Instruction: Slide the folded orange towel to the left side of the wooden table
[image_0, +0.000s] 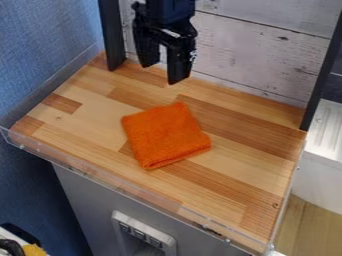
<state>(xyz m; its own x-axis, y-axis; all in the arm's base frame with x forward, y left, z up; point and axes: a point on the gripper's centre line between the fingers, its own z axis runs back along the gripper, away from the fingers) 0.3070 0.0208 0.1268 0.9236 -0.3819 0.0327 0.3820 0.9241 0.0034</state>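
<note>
Jaws of black metal-and-plastic gripper (162, 73) hanging open near square orange cloth (165, 134), folds apparently making it compact on striped wooden surface (250, 167).

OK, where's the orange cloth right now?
In the camera view, the orange cloth lies folded near the middle of the wooden tabletop, below the pincer.

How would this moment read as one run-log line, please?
gripper: open, empty, above wooden tabletop | orange cloth: folded, flat on tabletop, apart from gripper
</note>
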